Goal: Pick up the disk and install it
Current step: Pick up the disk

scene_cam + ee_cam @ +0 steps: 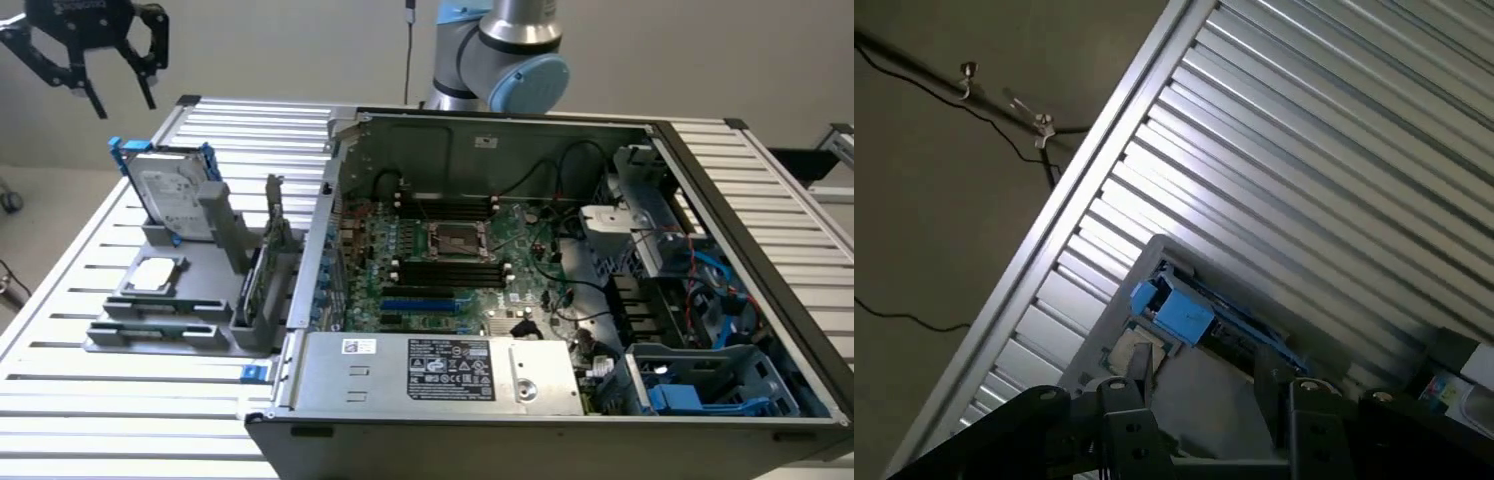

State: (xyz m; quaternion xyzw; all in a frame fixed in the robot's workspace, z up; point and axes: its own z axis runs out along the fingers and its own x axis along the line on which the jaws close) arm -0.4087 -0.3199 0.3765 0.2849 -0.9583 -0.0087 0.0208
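Disk (171, 192) check for you: the flat silver-grey hard drive with a white label, framed by a bright blue plastic carrier, is standing on edge in the grey plastic holder rack (200, 300). The rack sits on the slatted aluminium table (80, 400), on the exterior view's left. The drive's long axis runs roughly upright, with the blue end on top.

Your black two-finger gripper (87, 55) hangs above it, well apart, with the jaws spread wide and nothing between them. From the jaws, the disk lies below and a bit toward the exterior view's right. In the wrist view the blue carrier end (1176, 310) sits just past the gripper (1212, 405), so I'd say you're roughly lined up over it rather than dead centre.

Counts — one disk, one arm, one gripper. The same rack also holds one small flat silver square chip (158, 272) and one thin upright green-grey circuit card (276, 240). One open dark computer case (534, 250) sits just beside it.
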